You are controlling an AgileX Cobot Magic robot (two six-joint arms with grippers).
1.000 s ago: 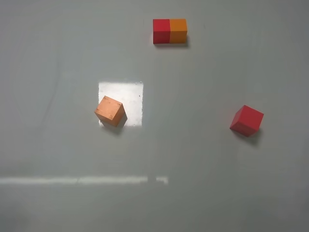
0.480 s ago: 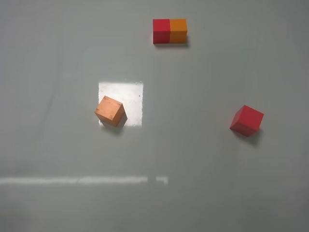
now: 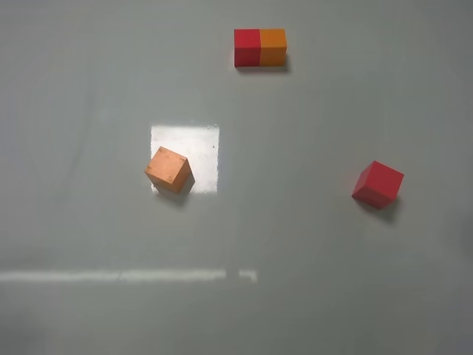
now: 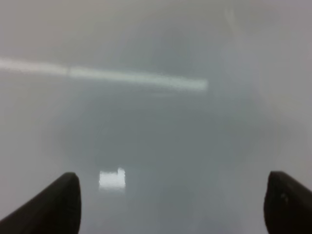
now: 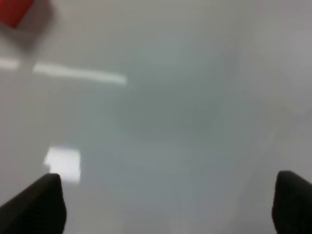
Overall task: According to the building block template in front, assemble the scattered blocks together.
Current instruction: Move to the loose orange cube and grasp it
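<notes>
The template (image 3: 260, 48), a red cube joined to an orange cube as one short bar, lies at the far middle of the grey table. The loose orange cube (image 3: 169, 170) sits left of centre, turned at an angle, on the edge of a bright light patch. The loose red cube (image 3: 378, 184) sits at the right, also turned; its corner shows in the right wrist view (image 5: 14, 10). Neither arm shows in the high view. My left gripper (image 4: 170, 204) is open and empty over bare table. My right gripper (image 5: 170, 204) is open and empty, with the red cube some way off.
The grey table (image 3: 295, 244) has a bright square light patch (image 3: 194, 151) and a thin bright reflection line (image 3: 126, 276) near the front. Nothing else lies on it.
</notes>
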